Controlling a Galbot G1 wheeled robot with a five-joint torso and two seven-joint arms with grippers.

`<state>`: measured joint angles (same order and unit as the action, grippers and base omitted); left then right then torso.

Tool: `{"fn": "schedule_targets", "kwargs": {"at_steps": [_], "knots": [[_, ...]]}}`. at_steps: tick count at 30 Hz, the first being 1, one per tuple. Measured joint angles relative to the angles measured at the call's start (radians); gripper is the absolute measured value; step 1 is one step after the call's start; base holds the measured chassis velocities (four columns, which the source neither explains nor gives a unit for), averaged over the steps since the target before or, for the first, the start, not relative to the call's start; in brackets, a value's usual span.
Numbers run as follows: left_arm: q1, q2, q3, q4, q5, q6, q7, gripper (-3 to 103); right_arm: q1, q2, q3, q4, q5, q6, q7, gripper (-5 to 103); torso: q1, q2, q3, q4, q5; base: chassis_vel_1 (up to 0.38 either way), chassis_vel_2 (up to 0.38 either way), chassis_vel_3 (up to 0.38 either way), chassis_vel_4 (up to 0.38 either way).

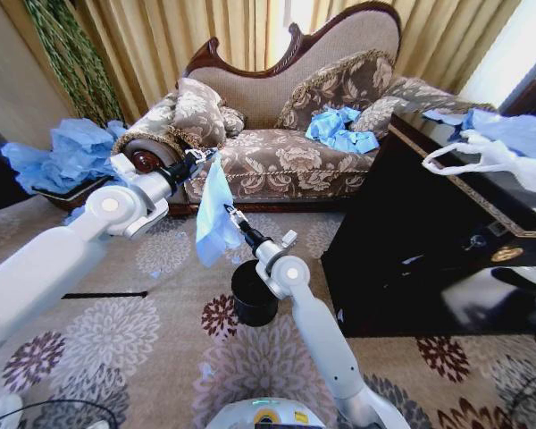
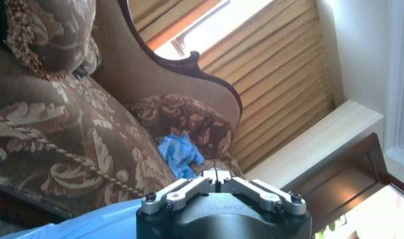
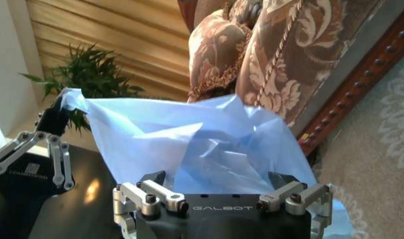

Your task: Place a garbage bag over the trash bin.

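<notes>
The garbage bag hangs in the air as a crinkled light blue sheet in front of the sofa. My left gripper is shut on its top corner, and that pinch also shows in the right wrist view, left gripper. In the left wrist view the fingertips are pressed together with the bag trailing beside them. My right gripper is at the bag's right edge, jaws open, with the bag spread just ahead of the fingers. The black trash bin stands on the carpet below, partly behind my right wrist.
A patterned sofa stands straight ahead with loose blue bags on its seat. Another heap of blue bags lies at the left. A dark glossy cabinet fills the right side, with a white handled bag on top.
</notes>
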<state>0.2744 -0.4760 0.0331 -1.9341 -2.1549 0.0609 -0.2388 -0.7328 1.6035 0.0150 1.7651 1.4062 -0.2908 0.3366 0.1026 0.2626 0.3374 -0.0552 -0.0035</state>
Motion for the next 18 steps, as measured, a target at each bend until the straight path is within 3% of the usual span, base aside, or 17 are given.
{"fn": "schedule_targets", "kwargs": {"at_steps": [9, 18], "knots": [[0.033, 0.021, -0.025, -0.017, -0.004, -0.011, -0.013, 0, -0.068, -0.021, -0.011, 0.1, 0.027, -0.007, -0.02, 98, 0.0, 0.0, 0.0, -0.0001, -0.0001, 0.0, 0.0, 0.0, 0.0], [-0.009, 0.018, -0.004, -0.056, -0.029, -0.013, -0.028, 0, -0.12, -0.023, -0.024, 0.16, 0.022, -0.007, -0.04, 97, 0.0, 0.0, 0.0, 0.0, 0.0001, 0.0, 0.0, 0.0, 0.0]]}}
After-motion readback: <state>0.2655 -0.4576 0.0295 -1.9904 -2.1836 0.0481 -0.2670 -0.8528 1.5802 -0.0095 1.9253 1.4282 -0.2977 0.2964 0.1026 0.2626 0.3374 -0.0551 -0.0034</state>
